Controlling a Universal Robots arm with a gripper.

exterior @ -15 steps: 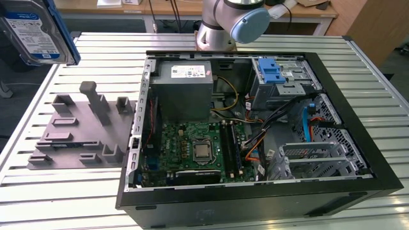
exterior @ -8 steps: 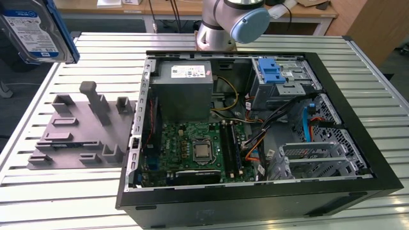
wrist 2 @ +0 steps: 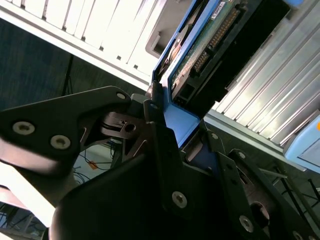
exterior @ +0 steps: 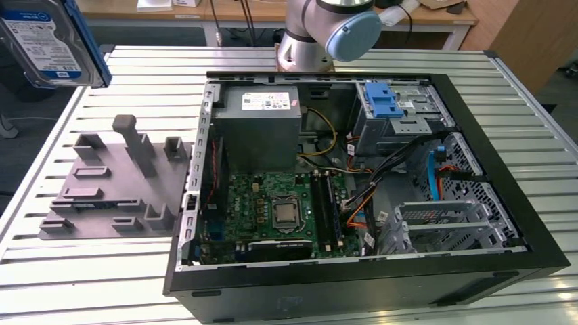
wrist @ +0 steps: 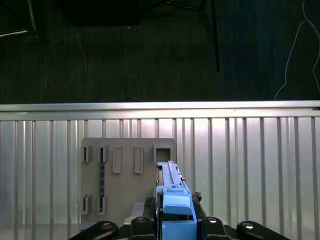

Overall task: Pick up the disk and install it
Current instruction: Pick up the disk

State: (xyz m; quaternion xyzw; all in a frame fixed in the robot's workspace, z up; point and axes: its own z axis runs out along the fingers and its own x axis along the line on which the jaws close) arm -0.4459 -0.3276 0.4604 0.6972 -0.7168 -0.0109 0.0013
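Observation:
The disk (exterior: 45,40), a silver drive with a white-and-blue label in a blue carrier, hangs high above the table at the exterior view's upper left. In the first wrist view the disk (wrist: 170,185) stands on edge over a grey holder (wrist: 127,175), with my gripper (wrist: 172,204) shut on its blue carrier. In the second wrist view the black fingers (wrist 2: 160,130) clamp the carrier's blue end, and the disk's (wrist 2: 200,50) green circuit board and connector show beyond them.
The open computer case (exterior: 505,196) lies on the slatted metal table (exterior: 81,284), holding a grey power supply (exterior: 262,128), a motherboard (exterior: 280,210) and a blue-latched drive cage (exterior: 393,108). A grey fixture stand (exterior: 118,183) sits beside the case. The arm's base (exterior: 316,34) stands behind it.

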